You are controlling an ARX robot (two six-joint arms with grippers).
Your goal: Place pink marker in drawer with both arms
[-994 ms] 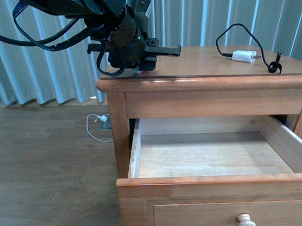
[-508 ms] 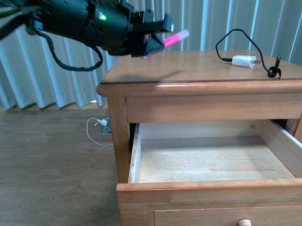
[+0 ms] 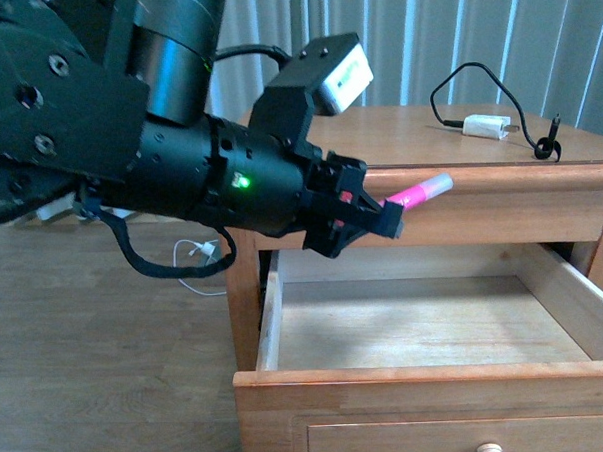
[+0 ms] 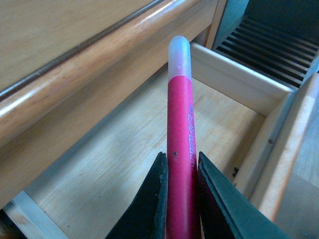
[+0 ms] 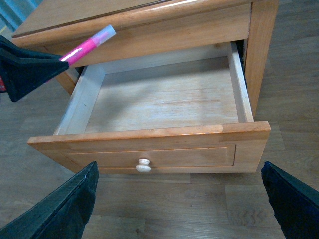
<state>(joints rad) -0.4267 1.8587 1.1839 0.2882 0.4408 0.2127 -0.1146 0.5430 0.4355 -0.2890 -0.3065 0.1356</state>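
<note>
Left arm reaches right, above open drawer | left gripper clamped on pink marker, pale tip rightward, over drawer's far left | right gripper spread wide apart | marker's rear end hidden in clamp

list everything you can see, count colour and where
pink marker: 1, hot pink, pale tip, in left gripper over the drawer
drawer: 1, honey wood, pulled open
knob: 1, pale wood, drawer front
cabinet: 1, honey wood, before the curtain
charger plug: 1, white, black cable, on cabinet top
curtain: 1, pale blue-grey, behind
floor cable: 1, white, beside cabinet
left gripper: 1, black, shut on marker
right gripper: 1, black, open, facing the drawer front
</note>
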